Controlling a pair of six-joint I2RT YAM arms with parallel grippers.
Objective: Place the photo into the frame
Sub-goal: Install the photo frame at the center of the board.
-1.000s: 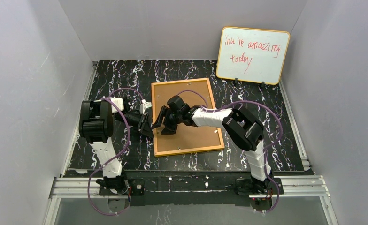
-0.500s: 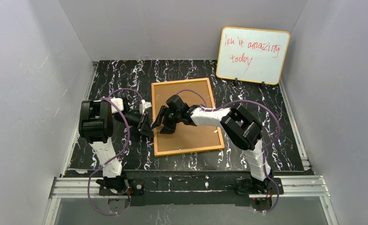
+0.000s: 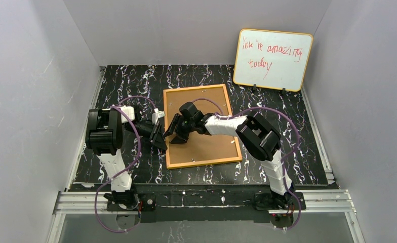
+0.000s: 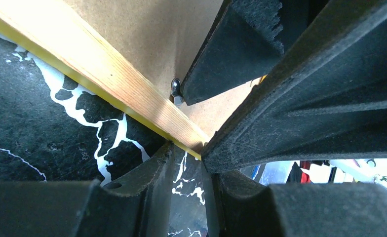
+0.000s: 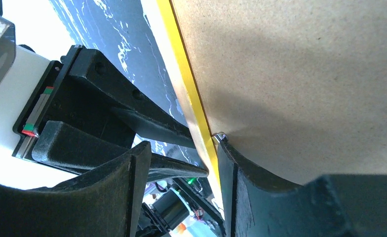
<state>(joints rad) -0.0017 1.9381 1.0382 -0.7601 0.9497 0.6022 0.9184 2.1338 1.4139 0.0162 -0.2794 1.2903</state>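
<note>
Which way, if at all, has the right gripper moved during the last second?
Yes, slightly: the right gripper has shifted left, toward the left rim of the frame, which lies where it was.

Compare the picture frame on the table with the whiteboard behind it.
The frame lies flat, back side up; the whiteboard stands propped against the back wall. The frame shows plain brown backing board; the whiteboard shows a white face with red writing. Both are rectangular with yellow edging.
</note>
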